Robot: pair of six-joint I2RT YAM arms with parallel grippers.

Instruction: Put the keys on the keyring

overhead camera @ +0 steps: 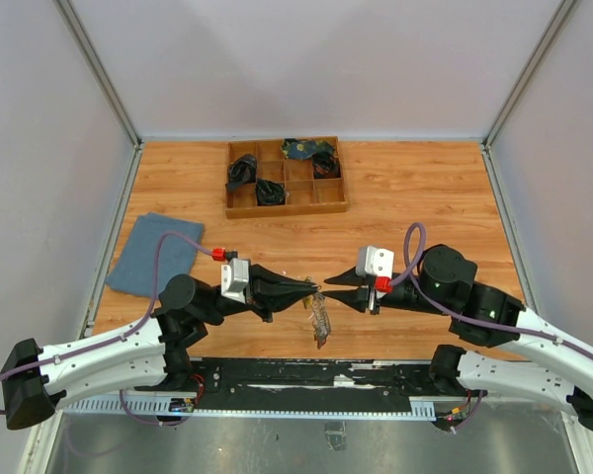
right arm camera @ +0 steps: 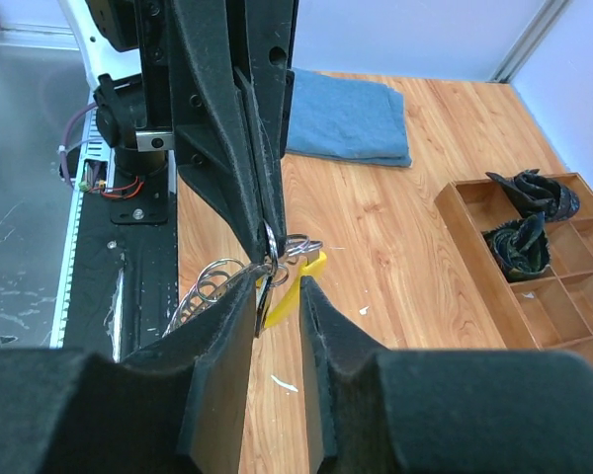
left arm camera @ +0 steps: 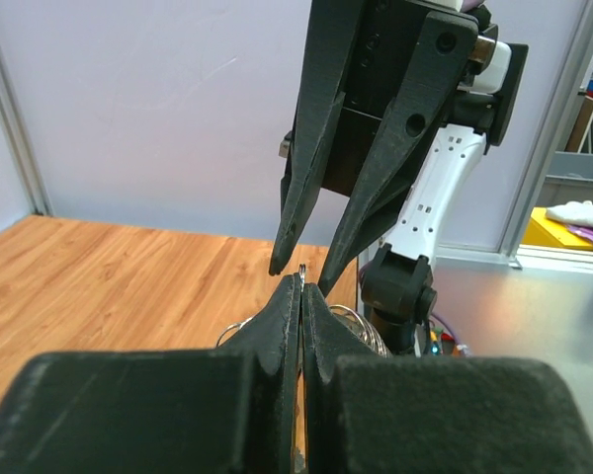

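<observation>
My left gripper (overhead camera: pixel 309 289) is shut edge-on on the keyring (left arm camera: pixel 303 270), a thin metal loop held above the table. In the right wrist view the keyring (right arm camera: pixel 270 243) stands at the tips of the left fingers (right arm camera: pixel 239 148), with its yellow piece (right arm camera: pixel 295 289) hanging below. The keys (overhead camera: pixel 321 322) dangle in a silvery bunch beneath the left gripper's tips. My right gripper (right arm camera: pixel 279 286) faces the left one tip to tip, open, with the yellow piece and a dark flat key (right arm camera: pixel 263 304) beyond its tips. Several wire loops (right arm camera: pixel 210 282) hang at the left.
A folded blue cloth (overhead camera: pixel 154 254) lies at the table's left. A wooden compartment tray (overhead camera: pixel 286 202) with dark bundles sits at the back. Small white scraps (right arm camera: pixel 284 382) lie on the wood under the grippers. The black base rail (overhead camera: pixel 306 373) runs along the near edge.
</observation>
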